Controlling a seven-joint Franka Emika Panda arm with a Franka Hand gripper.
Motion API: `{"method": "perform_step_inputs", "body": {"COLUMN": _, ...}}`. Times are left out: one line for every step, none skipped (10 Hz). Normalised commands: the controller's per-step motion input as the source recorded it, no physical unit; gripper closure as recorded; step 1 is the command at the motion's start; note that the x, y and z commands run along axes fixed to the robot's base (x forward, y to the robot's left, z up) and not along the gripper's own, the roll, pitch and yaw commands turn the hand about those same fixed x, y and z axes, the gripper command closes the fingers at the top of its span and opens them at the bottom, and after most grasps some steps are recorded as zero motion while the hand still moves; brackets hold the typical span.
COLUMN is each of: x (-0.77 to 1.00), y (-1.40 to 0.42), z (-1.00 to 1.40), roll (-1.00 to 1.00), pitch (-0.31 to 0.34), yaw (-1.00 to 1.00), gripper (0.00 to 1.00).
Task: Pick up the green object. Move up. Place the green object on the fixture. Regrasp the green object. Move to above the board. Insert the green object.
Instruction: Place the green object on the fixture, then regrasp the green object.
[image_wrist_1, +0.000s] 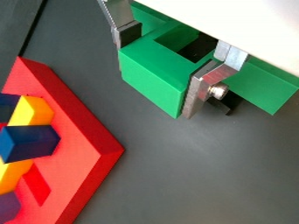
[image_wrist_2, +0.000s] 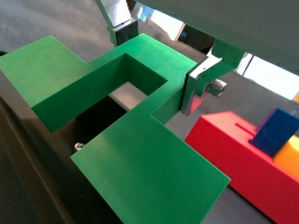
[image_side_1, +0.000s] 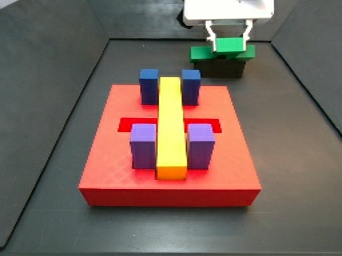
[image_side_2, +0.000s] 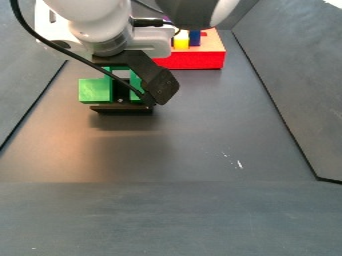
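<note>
Nearest the camera in a side view lies the red board (image_side_1: 167, 185), carrying two blue blocks (image_side_1: 170, 85) at its far end, two purple blocks (image_side_1: 171, 145) nearer, and a long yellow bar (image_side_1: 170, 128) running down the middle between them. Red slots show open to either side of the bar. Going rightward and farther back across the dark worktop (image_side_1: 287, 170), I come to the black fixture (image_side_1: 222, 66) with the green object (image_side_1: 221, 49) resting on it, well apart from the board.

My gripper (image_side_1: 227, 37) sits directly over that piece. In both wrist views my jaws straddle one arm of the green object, a silver finger (image_wrist_1: 214, 79) against each side of it, so I judge them closed on it, though how firmly I cannot tell. The piece appears to rest on the fixture as well.

By my reading, the pick and the lift are done, and I am at the placing on the fixture, about to let go. Left to do: regrasp the piece, carry it above the board and insert it.
</note>
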Motion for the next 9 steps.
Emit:
{"method": "perform_step_inputs", "body": {"x": 0.0, "y": 0.0, "z": 0.0, "roll": 0.01, "pitch": 0.0, "yaw": 0.0, "gripper": 1.0}}
{"method": "perform_step_inputs", "body": {"x": 0.0, "y": 0.0, "z": 0.0, "roll": 0.05, "pitch": 0.0, "yaw": 0.0, "gripper": 1.0}}
{"method": "perform_step_inputs", "body": {"x": 0.03, "y": -0.01, "z": 0.0, "roll": 0.0, "pitch": 0.0, "yaw": 0.0, "gripper": 1.0}}
{"method": "perform_step_inputs", "body": {"x": 0.12, "y": -0.12, "z": 0.0, "roll": 0.05, "pitch": 0.0, "yaw": 0.0, "gripper": 1.0}}
{"method": "perform_step_inputs", "body": {"x": 0.0, "y": 0.0, "z": 0.0, "roll": 0.0, "pitch": 0.0, "yaw": 0.0, "gripper": 0.0}}
{"method": "perform_step_inputs", "body": {"x": -0.14, "y": 0.0, "z": 0.46, "roll": 0.22, "pitch": 0.0, "yaw": -0.13, "gripper": 0.0}}
{"method": "perform_step_inputs", "body": {"x": -0.02, "y": 0.0, "z": 0.77, "roll": 0.0, "pitch": -0.051, "yaw": -0.05, "gripper": 0.0}}
{"method": "perform_step_inputs", "body": {"x": 0.0, "y": 0.07, "z": 1.0, "roll": -0.21, "pitch": -0.143, "yaw": -0.02, "gripper": 0.0}}
{"method": "perform_step_inputs", "body": {"x": 0.0, "y": 0.07, "z": 1.0, "roll": -0.24, "pitch": -0.12, "yaw": -0.01, "gripper": 0.0}}
